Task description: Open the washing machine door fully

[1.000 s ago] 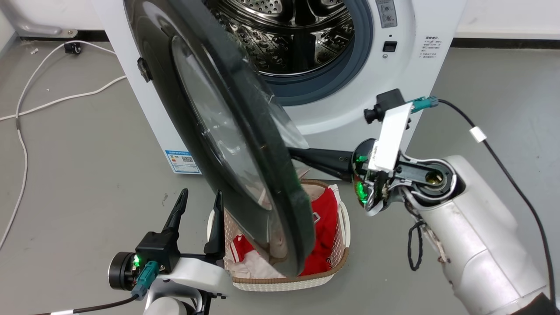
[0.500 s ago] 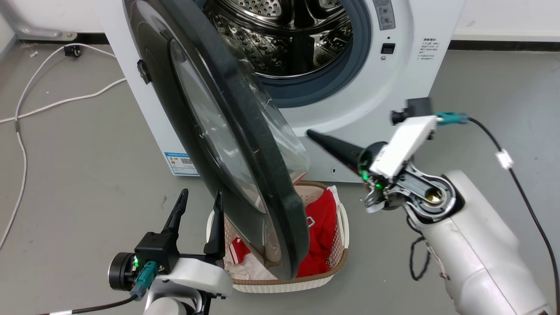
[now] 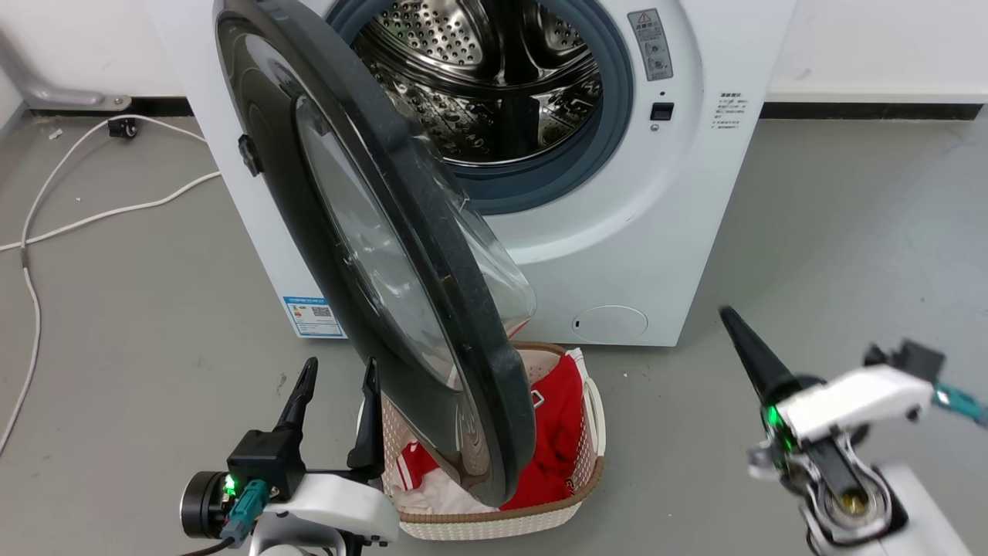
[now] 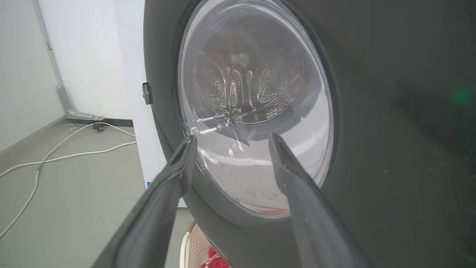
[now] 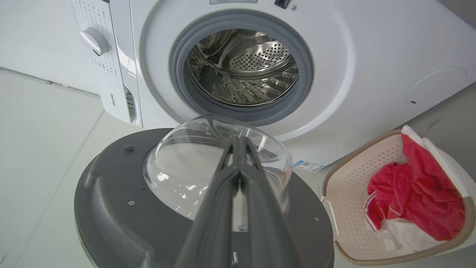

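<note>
Fingers of left gripper [image 3: 340, 369] spread, empty, just beside outer face of large round glossy black washing machine door [image 3: 432, 255]. Right gripper [image 5: 238, 140] closed on nothing, well apart on its inner, glass-bowl side. Door stands half open from white front-loading washing machine [image 3: 617, 232]; pushing wider probably suits right arm.

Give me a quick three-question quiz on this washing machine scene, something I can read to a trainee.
1. True or false: the right gripper is shut.
2. What colour is most of the clothing in the laundry basket? A red, B blue, C green.
3. Fill in: the left gripper, beside the washing machine door, is ___.

Key: 1 true; 2 A; 3 open.
</note>
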Controlling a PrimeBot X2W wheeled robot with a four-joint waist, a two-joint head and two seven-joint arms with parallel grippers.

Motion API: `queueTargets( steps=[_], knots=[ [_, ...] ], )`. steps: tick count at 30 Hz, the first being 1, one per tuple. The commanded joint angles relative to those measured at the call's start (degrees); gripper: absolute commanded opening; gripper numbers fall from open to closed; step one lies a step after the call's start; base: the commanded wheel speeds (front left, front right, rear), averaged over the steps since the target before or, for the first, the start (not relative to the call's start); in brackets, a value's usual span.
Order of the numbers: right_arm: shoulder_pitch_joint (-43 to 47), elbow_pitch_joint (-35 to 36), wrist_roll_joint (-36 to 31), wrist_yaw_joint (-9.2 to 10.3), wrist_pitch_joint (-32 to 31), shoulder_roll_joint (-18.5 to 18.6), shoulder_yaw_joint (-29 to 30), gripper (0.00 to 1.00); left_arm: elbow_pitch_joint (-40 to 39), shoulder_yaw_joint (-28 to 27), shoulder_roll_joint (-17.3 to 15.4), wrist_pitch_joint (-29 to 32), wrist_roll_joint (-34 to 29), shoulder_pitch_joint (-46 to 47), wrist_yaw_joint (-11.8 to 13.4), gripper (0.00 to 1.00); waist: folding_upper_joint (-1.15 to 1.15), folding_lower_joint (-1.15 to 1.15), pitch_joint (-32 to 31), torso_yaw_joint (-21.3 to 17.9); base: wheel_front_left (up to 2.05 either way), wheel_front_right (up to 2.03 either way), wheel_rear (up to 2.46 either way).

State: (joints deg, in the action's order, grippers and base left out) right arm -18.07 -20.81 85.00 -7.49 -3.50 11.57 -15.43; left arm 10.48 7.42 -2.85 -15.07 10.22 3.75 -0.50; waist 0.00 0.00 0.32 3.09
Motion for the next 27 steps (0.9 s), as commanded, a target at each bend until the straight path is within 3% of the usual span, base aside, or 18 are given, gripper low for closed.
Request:
queueTargets(
  steps=[1, 4, 5, 6, 7, 9, 13, 17, 21, 27],
  knots=[
    [3.92, 1.96, -0.84, 0.00, 2.72, 0.51, 0.80, 0.00, -0.11, -0.28, -0.05, -0.15, -0.27, -0.72, -0.01, 1.00, 0.00, 0.00, -0.28, -0.31, 0.00, 0.00, 0.00],
    [8.34, 4.00, -2.99, 0.00, 6.31, 1.44, 1.28, 0.00, -0.14, -0.78, -0.05, -0.15, -0.18, -1.23, 0.16, 1.00, 0.00, 0.00, -0.66, -0.78, 0.00, 0.00, 0.00],
    [9.56, 4.74, -3.53, 0.00, 7.49, 1.48, 1.55, 0.07, -0.17, -0.91, -0.05, -0.15, -0.15, -1.24, 0.19, 1.00, 0.00, 0.00, -0.76, -0.93, 0.00, 0.00, 0.00],
    [9.56, 4.74, -3.53, 0.00, 7.49, 1.48, 1.55, 0.07, -0.17, -0.91, -0.05, -0.15, -0.15, -1.24, 0.19, 1.00, 0.00, 0.00, -0.76, -0.93, 0.00, 0.00, 0.00],
    [10.70, 5.36, -4.25, 0.00, 8.62, 1.76, 1.77, 0.33, -0.18, -1.04, -0.05, -0.15, -0.14, -1.26, 0.21, 1.00, 0.00, 0.00, -0.83, -1.04, 0.00, 0.00, 0.00],
    [12.36, 6.22, -6.45, 0.00, 10.95, 2.39, 1.99, 0.98, -0.13, -1.15, -0.05, -0.15, -0.18, -1.40, 0.23, 1.00, 0.00, 0.00, -1.00, -1.25, 0.00, 0.00, 0.00],
    [13.61, 7.31, -12.80, 0.00, 15.50, 3.45, 2.37, 1.00, -0.04, -1.27, -0.05, -0.15, -0.41, -1.69, 0.19, 1.00, 0.00, 0.00, -1.36, -1.59, 0.00, 0.00, 0.00],
    [12.85, 6.18, -28.09, 0.01, 18.19, 4.97, 4.32, 1.00, -0.04, -1.46, -0.05, -0.15, -0.46, -1.92, 0.16, 1.00, 0.00, 0.00, -1.65, -1.84, 0.00, 0.00, 0.00],
    [12.81, 7.04, -43.07, 0.00, 18.66, 1.58, 10.12, 1.00, -0.20, -1.64, -0.06, -0.15, -0.35, -2.13, 0.27, 1.00, 0.00, 0.00, -1.72, -2.10, 0.00, 0.00, 0.00],
    [15.42, 13.85, -62.64, 0.01, 18.67, -3.28, 17.34, 1.00, -0.36, -1.98, -0.05, -0.15, -0.54, -2.04, 0.35, 1.00, 0.00, 0.00, -1.63, -2.22, 0.00, 0.00, 0.00]
  ],
)
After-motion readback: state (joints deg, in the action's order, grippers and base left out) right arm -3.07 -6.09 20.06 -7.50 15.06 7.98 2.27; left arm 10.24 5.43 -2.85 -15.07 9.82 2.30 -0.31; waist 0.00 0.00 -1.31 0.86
